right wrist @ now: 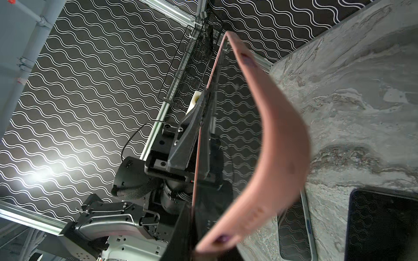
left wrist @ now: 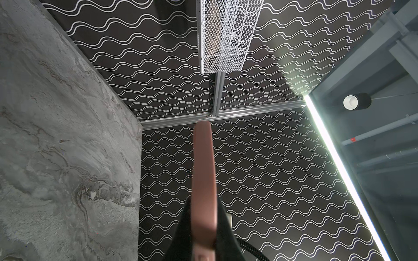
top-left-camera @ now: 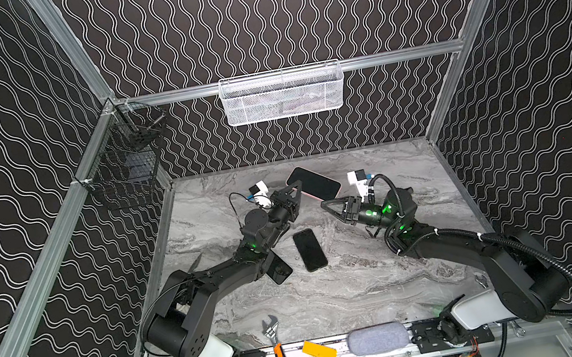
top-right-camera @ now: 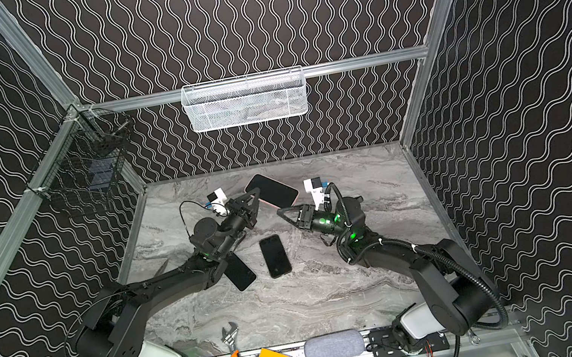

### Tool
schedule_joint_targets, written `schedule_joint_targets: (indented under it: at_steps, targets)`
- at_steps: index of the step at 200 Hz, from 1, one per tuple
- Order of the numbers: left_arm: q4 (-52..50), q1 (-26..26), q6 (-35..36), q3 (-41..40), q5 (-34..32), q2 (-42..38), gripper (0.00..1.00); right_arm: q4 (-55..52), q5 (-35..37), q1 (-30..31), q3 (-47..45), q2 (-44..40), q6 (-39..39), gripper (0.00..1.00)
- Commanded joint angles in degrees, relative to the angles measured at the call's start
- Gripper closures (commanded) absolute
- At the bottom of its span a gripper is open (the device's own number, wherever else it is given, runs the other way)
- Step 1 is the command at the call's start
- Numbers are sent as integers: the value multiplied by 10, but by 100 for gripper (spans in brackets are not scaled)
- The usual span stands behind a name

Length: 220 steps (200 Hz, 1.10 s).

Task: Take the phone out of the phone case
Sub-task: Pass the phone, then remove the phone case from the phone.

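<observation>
Peeling step, as I judge it: my left gripper is clamped tight on one edge of the phone, holding it up off the marble table near the back. My right gripper appears pinched nearly closed on a corner of the pink phone case. The soft rim still sits snug around the dark glass, so next I need a steady outward pull against a firm left grip.

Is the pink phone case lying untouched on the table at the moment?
No, the left wrist view shows the pink phone case clamped edge-on between the fingers of the left tool.
</observation>
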Motion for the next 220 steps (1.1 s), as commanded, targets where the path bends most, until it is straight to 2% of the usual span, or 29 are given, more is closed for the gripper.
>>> schedule_joint_targets:
  at_steps: [1,52,131,220]
  targets:
    - [34,-2,-7,1,4,-2,100,11,18,0,-4,-5,-19,87]
    - [33,-4,-50,-4,5,0,100,-34,52,2,-16,-20,-88,90]
    - [32,-12,-81,6,9,-12,100,-65,127,18,-44,-29,-245,91]
    - [33,-13,-92,18,13,-24,100,-35,158,19,-72,-11,-264,90]
